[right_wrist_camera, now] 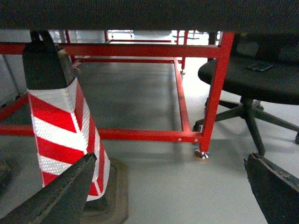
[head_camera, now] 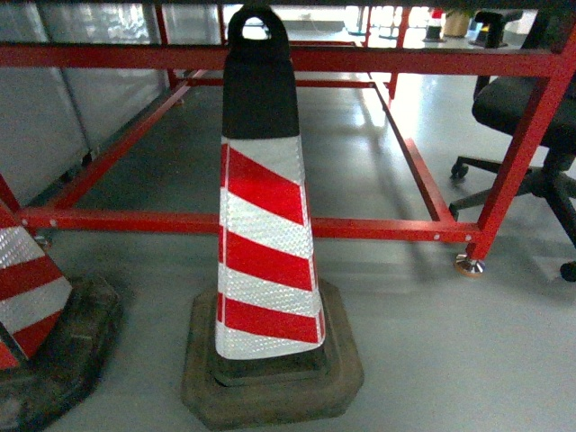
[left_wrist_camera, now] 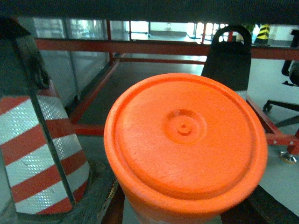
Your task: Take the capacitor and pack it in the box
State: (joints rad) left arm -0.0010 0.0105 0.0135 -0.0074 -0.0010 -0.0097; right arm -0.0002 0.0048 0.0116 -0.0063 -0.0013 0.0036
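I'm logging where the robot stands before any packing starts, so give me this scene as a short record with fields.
setting: red metal frame ahead, on a grey floor
nearest thing: upright red-and-white traffic cone on a dark base
second cone: left edge, cut off by the picture
office chair: black, right, behind the frame
left wrist view: top of the orange round capacitor fills it; fingers seen at the bottom on both sides of it
right gripper: open, nothing between the fingers
box: not in any view
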